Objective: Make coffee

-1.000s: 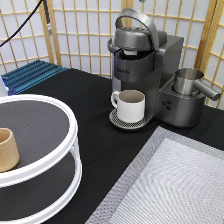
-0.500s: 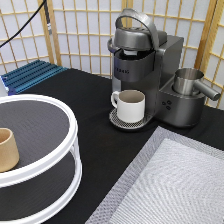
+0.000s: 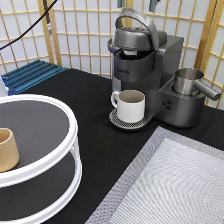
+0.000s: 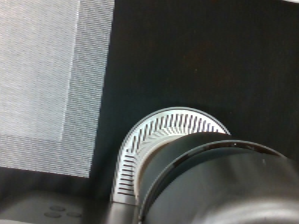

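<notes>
The grey coffee machine (image 3: 150, 75) stands at the back of the black table, its arched handle raised and the lid open. A white handled mug (image 3: 131, 105) sits on the round drip tray (image 3: 116, 120) under the spout. At the exterior view's top edge, just above the machine, only two dark tips of my gripper (image 3: 136, 3) show, set well apart with nothing between them. In the wrist view I look straight down on the machine's dark head (image 4: 221, 185) and the slotted drip tray (image 4: 168, 135). The coffee is hidden.
A white two-tier round rack (image 3: 45, 150) fills the exterior view's left, with a tan handleless cup (image 3: 7, 149) on its upper shelf. A grey woven mat (image 3: 175, 185) (image 4: 33, 75) lies at the bottom right. A steel jug (image 3: 189, 82) rests on the machine's right side.
</notes>
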Tool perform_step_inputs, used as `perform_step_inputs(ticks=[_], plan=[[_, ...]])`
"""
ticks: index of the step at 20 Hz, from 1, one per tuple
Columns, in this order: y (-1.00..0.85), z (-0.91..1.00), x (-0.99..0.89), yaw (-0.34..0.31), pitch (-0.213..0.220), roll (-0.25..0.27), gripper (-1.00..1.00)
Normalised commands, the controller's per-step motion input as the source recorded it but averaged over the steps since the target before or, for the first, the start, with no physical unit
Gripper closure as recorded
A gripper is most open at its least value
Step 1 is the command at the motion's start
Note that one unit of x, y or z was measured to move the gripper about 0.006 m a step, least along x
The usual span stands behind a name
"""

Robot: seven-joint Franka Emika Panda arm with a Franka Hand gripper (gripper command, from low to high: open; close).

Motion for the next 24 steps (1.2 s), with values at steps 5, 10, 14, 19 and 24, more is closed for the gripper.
perform_step_inputs(ticks=[5, 10, 14, 19, 24], plan=[[0.00, -0.16, 0.23, -0.039, 0.064, -0.050, -1.00], [-0.15, -0.18, 0.13, -0.031, 0.058, -0.020, -1.00], [-0.24, -0.23, 0.17, -0.020, 0.058, -0.003, -1.00], [-0.31, -0.23, 0.16, -0.007, 0.056, -0.001, -1.00], [-0.50, -0.24, 0.11, 0.000, 0.054, 0.010, -1.00]])
